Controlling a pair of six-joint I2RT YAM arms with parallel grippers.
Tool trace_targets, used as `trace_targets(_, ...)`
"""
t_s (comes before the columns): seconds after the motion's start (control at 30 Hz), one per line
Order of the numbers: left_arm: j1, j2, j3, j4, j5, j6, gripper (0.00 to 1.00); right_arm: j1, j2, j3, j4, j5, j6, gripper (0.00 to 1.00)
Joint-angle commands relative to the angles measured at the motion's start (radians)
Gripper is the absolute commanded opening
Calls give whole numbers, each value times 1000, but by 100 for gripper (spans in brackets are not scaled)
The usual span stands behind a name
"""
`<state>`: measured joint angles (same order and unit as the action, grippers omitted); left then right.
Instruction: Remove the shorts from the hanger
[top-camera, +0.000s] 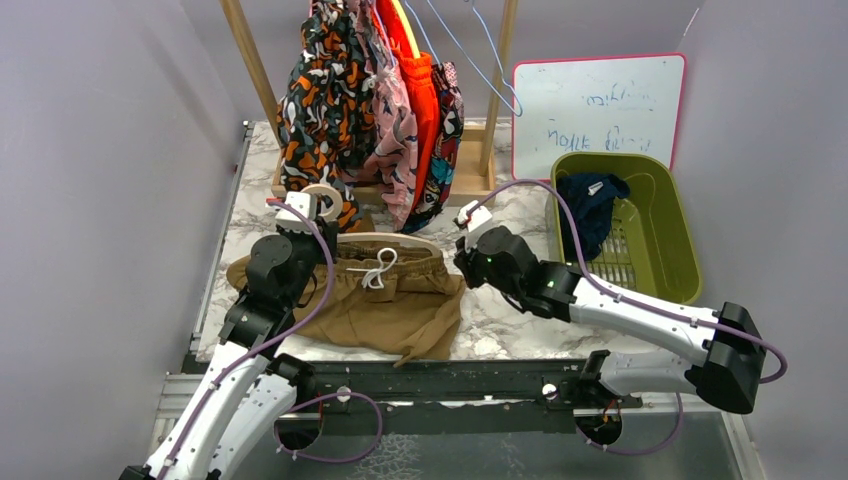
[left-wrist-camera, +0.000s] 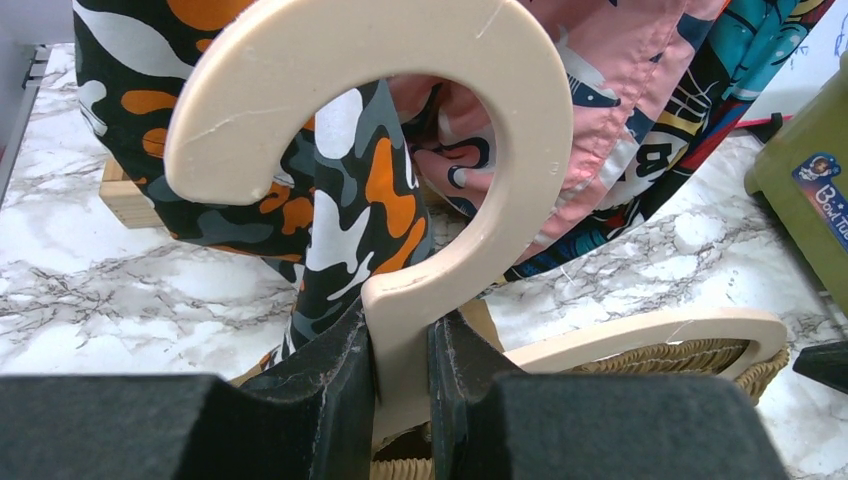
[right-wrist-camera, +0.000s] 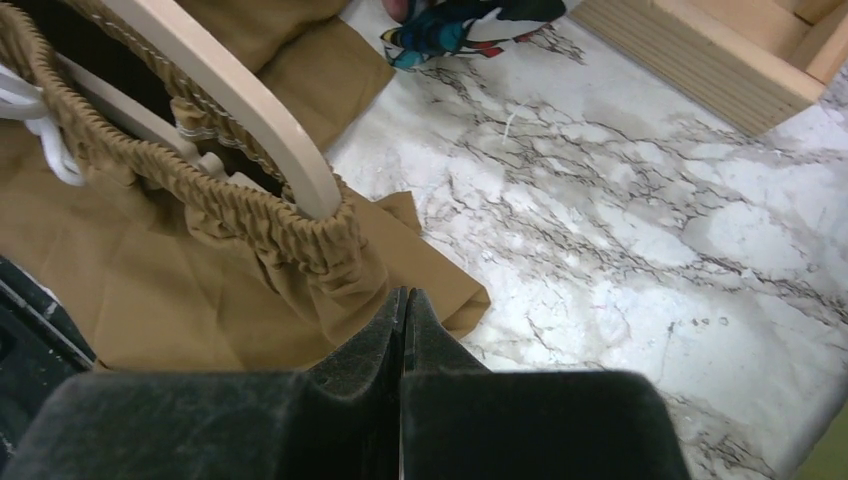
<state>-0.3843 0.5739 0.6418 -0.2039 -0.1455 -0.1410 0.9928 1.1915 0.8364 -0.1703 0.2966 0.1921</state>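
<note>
Two tools bracket the tan shorts (top-camera: 385, 305) along the left-right hanger (left-wrist-camera: 520, 140): left tool (left-wrist-camera: 402, 365) pinches its hook; right tool (right-wrist-camera: 403, 315), pressed together, sits at the waistband's right end.

Top view high, from behind; wrist views close, forward-facing (all share hanger (left-wrist-camera: 535, 150)).

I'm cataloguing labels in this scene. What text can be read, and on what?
"Bowl": sticker on the green basket, the rest cut off.
whiteboard: blue handwriting, too faint to read.
multicolour print shorts: letter shapes in the print, not legible.
</note>
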Motion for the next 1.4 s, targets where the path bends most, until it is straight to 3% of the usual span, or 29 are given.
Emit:
trace_targets(0.0,11,-8,-1,57,31,8,0,-3,9,-1,46,-62,31,1)
trace_targets(0.1,15,-9,-2,62,41,8,0,-2,-6,-6,90,-159,25,10)
trace_targets(0.17,19,-9,-3,64,50,7,0,-2,-4,-7,122,-224,18,32)
trace_targets(0.23,22,-8,-4,66,53,6,0,-2,21,2,126,-240,16,44)
trace_targets(0.47,25,-11,-5,68,58,6,0,-20,125,26,136,-176,45,46)
trace_targets(0.53,25,-11,-5,68,58,6,0,-25,133,27,148,-156,46,42)
trace_targets(0.7,26,-10,-7,67,48,11,0,-30,66,-17,182,-173,30,15)
trace_targets(0.83,33,-18,-8,67,36,8,0,-31,50,-49,104,-113,-1,3)
trace_targets(0.97,34,-37,-12,61,-15,-3,0,-39,27,-126,48,-58,37,1)
trace_targets(1.1,48,-56,-17,63,-30,-20,0,-46,-5,-193,108,-85,86,1)
trace_targets(1.37,58,-24,-17,84,72,-20,0,-50,92,-136,199,-234,128,2)
